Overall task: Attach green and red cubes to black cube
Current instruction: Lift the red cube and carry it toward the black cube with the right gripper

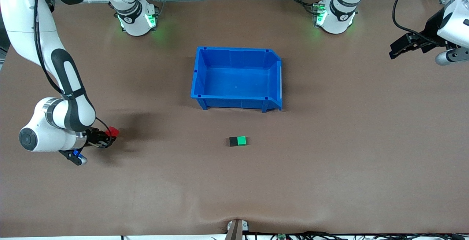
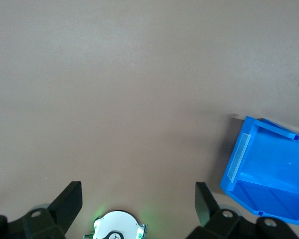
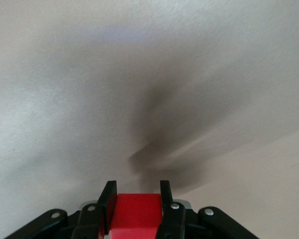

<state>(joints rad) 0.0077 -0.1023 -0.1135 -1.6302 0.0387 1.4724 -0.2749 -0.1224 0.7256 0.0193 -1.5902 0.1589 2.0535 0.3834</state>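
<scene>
**Red cube clamped in the right gripper; green and black cubes joined near the bin**

The blue bin [image 1: 237, 78] sits on the brown counter [image 1: 329, 159] and serves as the landmark. Nearer to the front camera than the bin, a short way off it, the black cube [image 1: 233, 141] and the green cube [image 1: 241, 140] lie on the counter touching side by side, the green one toward the left arm's end.

The right gripper [image 1: 110, 136] is low over the counter well away from the bin, toward the right arm's end. Its fingers [image 3: 108, 204] are clamped on the red cube [image 1: 113, 132]; in the right wrist view the red cube [image 3: 136, 211] fills the space between the two pads, with a dark shadow on the counter below.

The left gripper [image 1: 397, 49] waits high over the left arm's end of the counter, well apart from the bin. Its fingers [image 2: 70, 201] stand wide apart with nothing between them, and the left wrist view shows one corner of the bin [image 2: 269, 169].
</scene>
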